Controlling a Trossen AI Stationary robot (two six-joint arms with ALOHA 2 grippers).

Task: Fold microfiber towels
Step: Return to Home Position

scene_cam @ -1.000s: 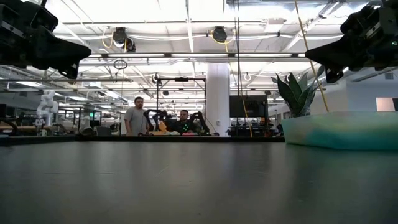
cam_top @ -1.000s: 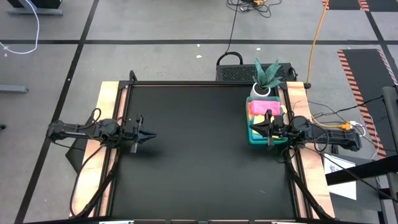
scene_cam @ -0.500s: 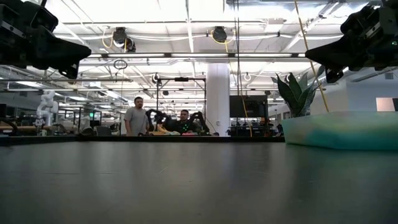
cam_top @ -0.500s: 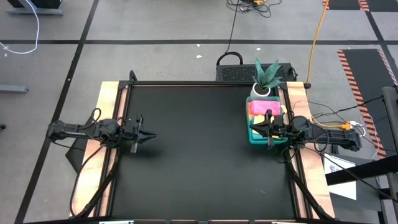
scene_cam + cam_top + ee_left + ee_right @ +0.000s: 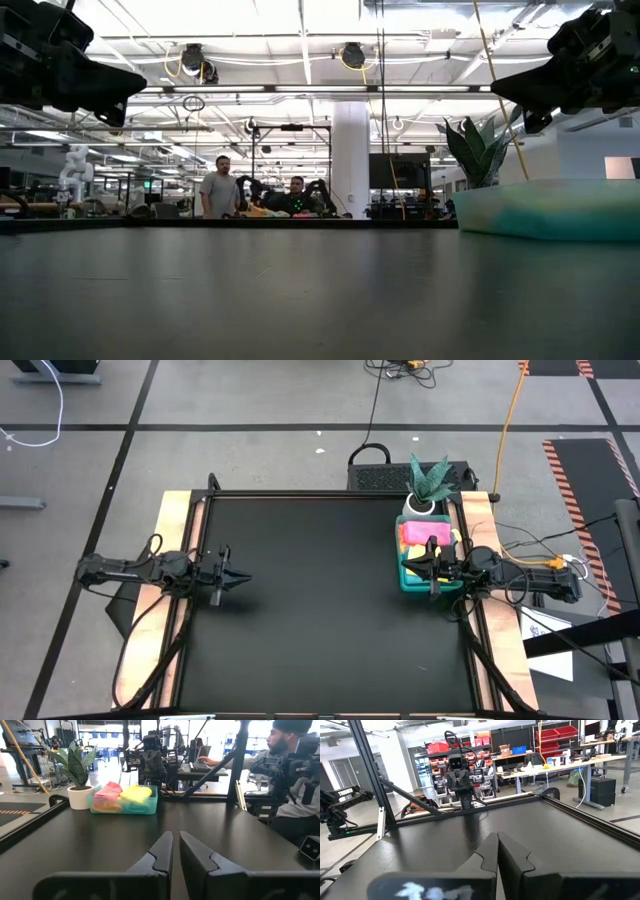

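No change is found against the pictures of the last second: both arms are held exactly where they were, and nothing on the table (image 5: 310,610) has been shifted. This is judged to mean that the homing is finished and, with no cloth left on the table outside the green tray (image 5: 403,582), the folding job is taken as done.

The left gripper (image 5: 240,576) is parked well apart from the green tray, at the table edge opposite it. Its jaws are drawn almost together with only a thin slit between them, and nothing is held. The right gripper (image 5: 408,567) is held above the green tray, over its end away from the potted plant (image 5: 430,485), with its jaws likewise pressed together on nothing.

Inside the green tray a pink towel (image 5: 420,532) is seen at the plant end, and a yellow towel (image 5: 136,794) is laid beside it.

Some light blue cloth and more yellow cloth can be made out. They are partly covered by the upper cloths or by the right gripper, which blocks part of the tray from above. In the low view only the tray's outer wall is shown, so its contents are hidden there. How neatly the cloths are folded cannot be told.
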